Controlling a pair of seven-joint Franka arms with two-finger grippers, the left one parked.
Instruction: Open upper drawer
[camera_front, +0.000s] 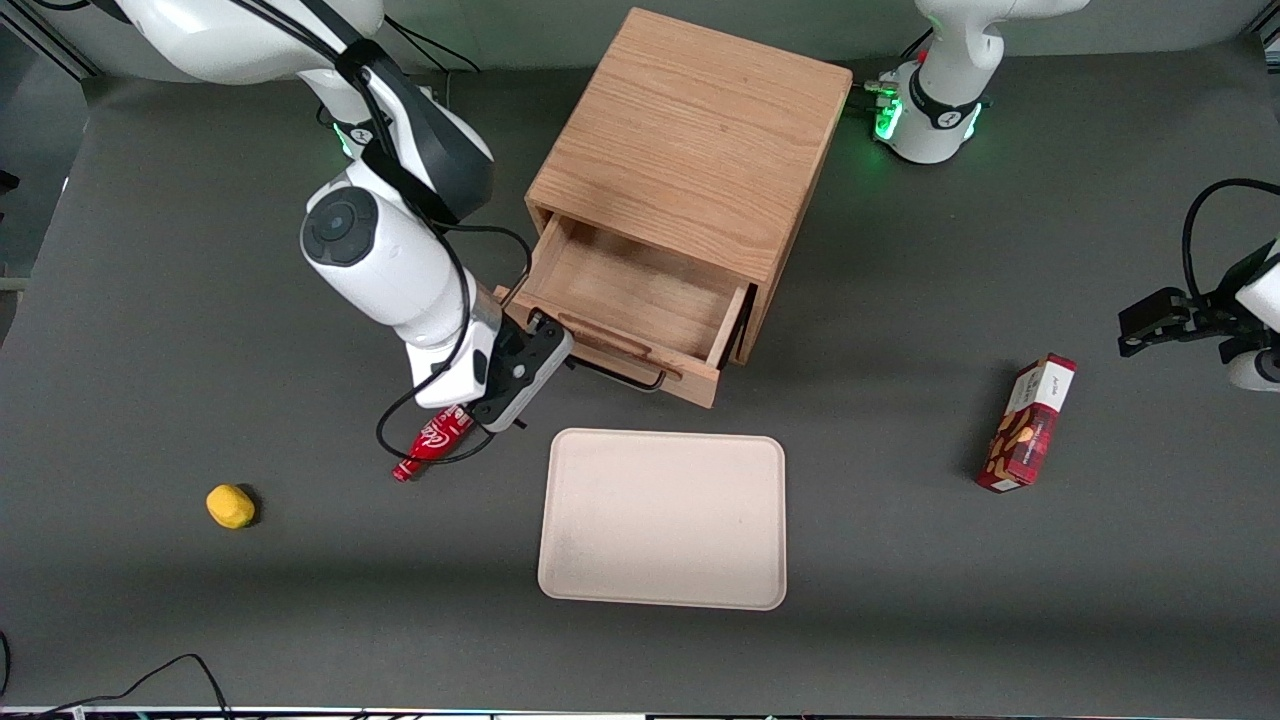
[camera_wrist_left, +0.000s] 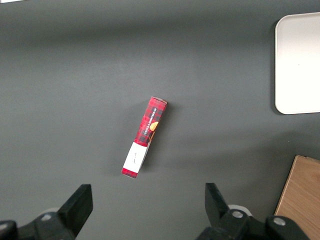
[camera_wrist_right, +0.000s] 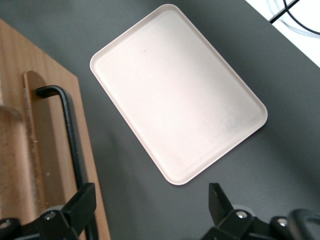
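Gripper (camera_wrist_right: 150, 207) spread by oak upper drawer (camera_front: 640, 290)'s wire handle (camera_wrist_right: 67, 125)

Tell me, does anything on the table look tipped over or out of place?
Only the red bottle: it lies on its side, partly under the open gripper, which hovers by the pulled-out upper drawer. The cookie box lies flat.

The pincer (camera_front: 545, 362) and its wrist hide the working-arm end of the upper drawer (camera_front: 640, 300) front and part of its black handle (camera_front: 625, 378). The arm also covers the upper end of a red bottle (camera_front: 432, 444) on the worktop (camera_front: 900, 560). The lower drawer front cannot be seen from above. In the right wrist view the handle (camera_wrist_right: 70, 135) runs off the frame edge.
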